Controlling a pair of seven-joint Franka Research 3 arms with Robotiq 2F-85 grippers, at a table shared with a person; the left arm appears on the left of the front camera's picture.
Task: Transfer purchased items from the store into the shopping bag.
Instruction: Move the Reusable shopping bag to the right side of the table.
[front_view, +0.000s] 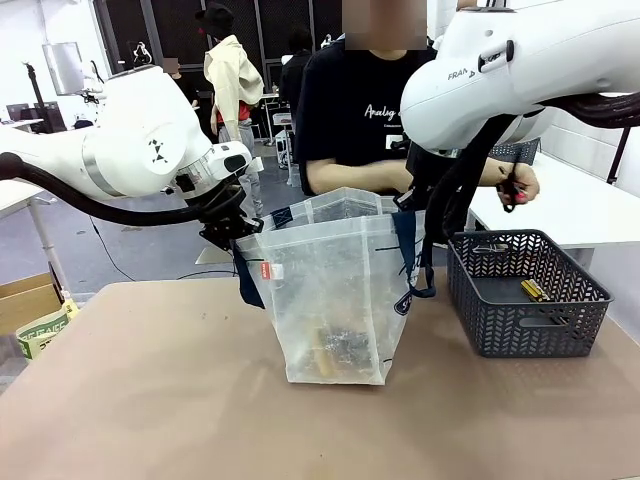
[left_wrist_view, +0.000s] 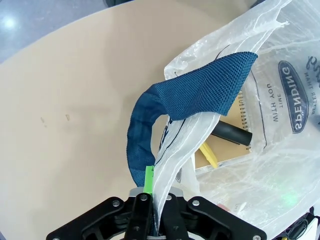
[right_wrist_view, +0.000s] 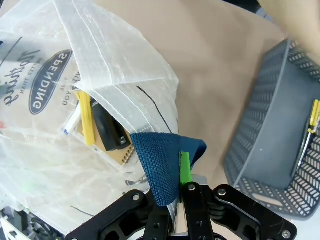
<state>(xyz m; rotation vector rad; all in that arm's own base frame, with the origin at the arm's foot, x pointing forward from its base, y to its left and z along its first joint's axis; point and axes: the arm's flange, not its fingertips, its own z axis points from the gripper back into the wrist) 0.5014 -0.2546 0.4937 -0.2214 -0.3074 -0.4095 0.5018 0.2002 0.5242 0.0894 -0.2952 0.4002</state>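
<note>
- Pinching a fold of the bag's thin rim, the left gripper (left_wrist_view: 152, 200) sits at the bottom centre of its wrist view. Its jaws are fully closed, and the blue strap (left_wrist_view: 190, 92) loops just beside them.
- The right gripper (right_wrist_view: 177, 192) is also clamped shut, on the other strap (right_wrist_view: 160, 160) where it meets the rim.
- The bag (front_view: 330, 290) stands mid-frame on the table (front_view: 150, 400), its mouth spread between the two grippers.
- It looks light, limp and slick. The film could slip or tear, so the woven straps seem the safer hold.
- Inside lie a notebook (left_wrist_view: 227, 152), a black tube (left_wrist_view: 232, 132) and a yellow piece (left_wrist_view: 209, 154).
- At right, the basket (front_view: 520, 325) holds a yellow-and-black item (front_view: 533, 290).
</note>
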